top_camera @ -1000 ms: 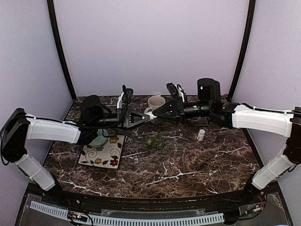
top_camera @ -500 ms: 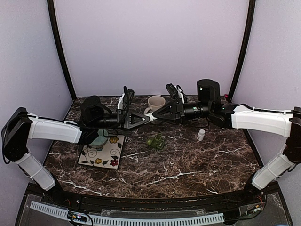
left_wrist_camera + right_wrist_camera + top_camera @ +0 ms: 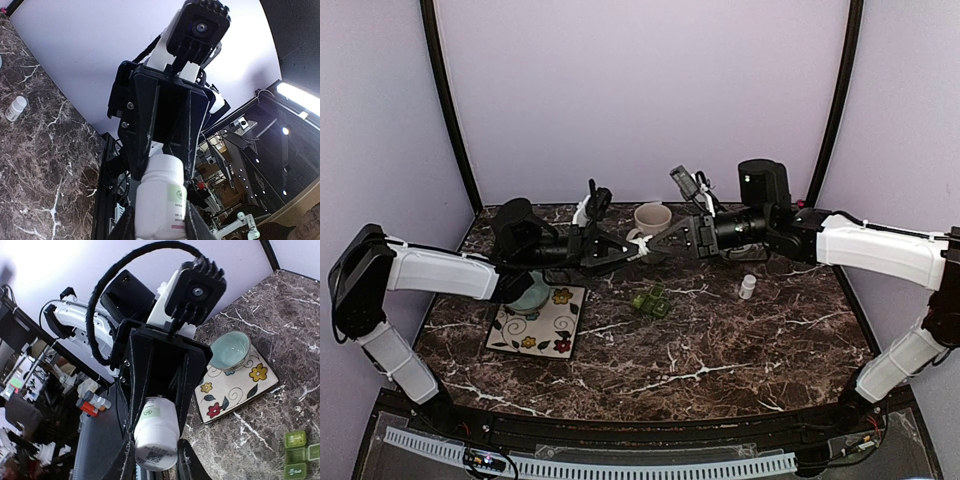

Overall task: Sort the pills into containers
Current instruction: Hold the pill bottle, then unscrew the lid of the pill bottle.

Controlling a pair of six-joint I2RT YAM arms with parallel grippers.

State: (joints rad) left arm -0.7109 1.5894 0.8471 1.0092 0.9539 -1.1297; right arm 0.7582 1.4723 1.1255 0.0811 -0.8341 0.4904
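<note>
A white pill bottle [image 3: 640, 248] is held level in the air between my two grippers, in front of the mug. My left gripper [image 3: 627, 250] is shut on its body; in the left wrist view the bottle [image 3: 160, 200] sits between my fingers [image 3: 125, 227]. My right gripper [image 3: 653, 245] is shut on its cap end, seen in the right wrist view [image 3: 156, 435]. The green pill box [image 3: 650, 300] lies on the table below, lids open, also in the right wrist view [image 3: 296, 455].
A second small white bottle [image 3: 747, 287] stands right of the pill box. A cream mug [image 3: 652, 217] stands at the back. A teal bowl [image 3: 530, 296] sits on a flowered tile [image 3: 537, 325] at the left. The marble table [image 3: 720, 350] has black posts at its rear corners.
Both grippers keep hold of the bottle. Both wrists have turned around it and the pair has shifted slightly toward the back.
</note>
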